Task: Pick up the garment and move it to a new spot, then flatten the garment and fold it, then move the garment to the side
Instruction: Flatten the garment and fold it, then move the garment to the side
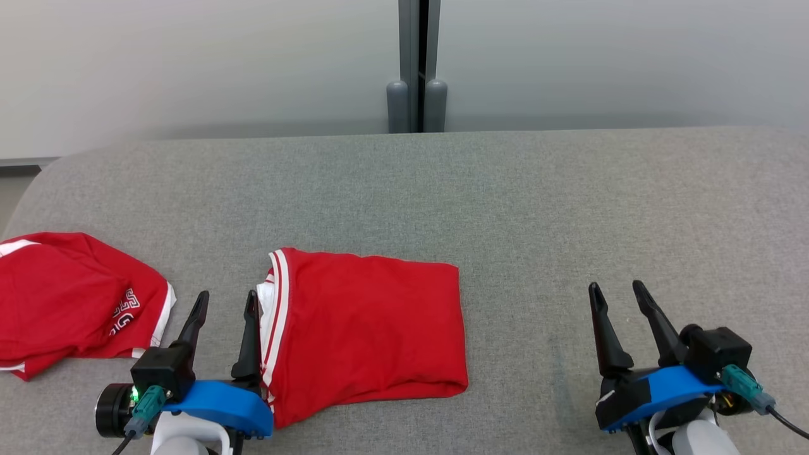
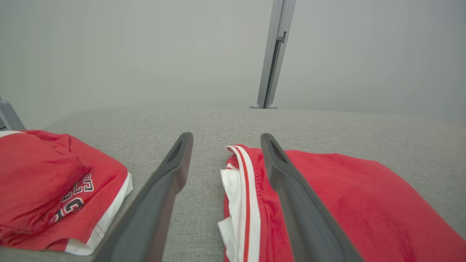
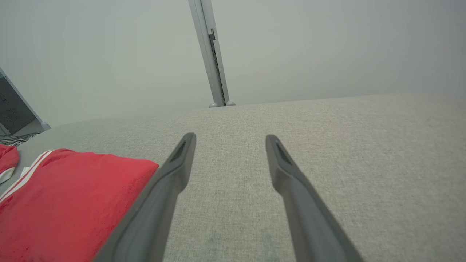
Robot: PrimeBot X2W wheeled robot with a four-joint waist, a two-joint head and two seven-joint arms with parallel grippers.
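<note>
A red garment (image 1: pixel 366 332) with white-striped trim lies folded into a rectangle on the grey table, left of centre; it also shows in the left wrist view (image 2: pixel 349 203) and the right wrist view (image 3: pixel 69 203). My left gripper (image 1: pixel 226 304) stands open just left of the garment's striped edge, its right finger (image 2: pixel 291 189) over that trim and nothing between the fingers. My right gripper (image 1: pixel 616 292) is open over bare table well to the right of the garment, holding nothing (image 3: pixel 229 142).
A second red garment (image 1: pixel 69 303) with white trim and lettering lies crumpled at the table's left edge (image 2: pixel 54 189). The grey fabric table (image 1: pixel 505 202) stretches wide behind and to the right. A grey post (image 1: pixel 416 63) stands at the back wall.
</note>
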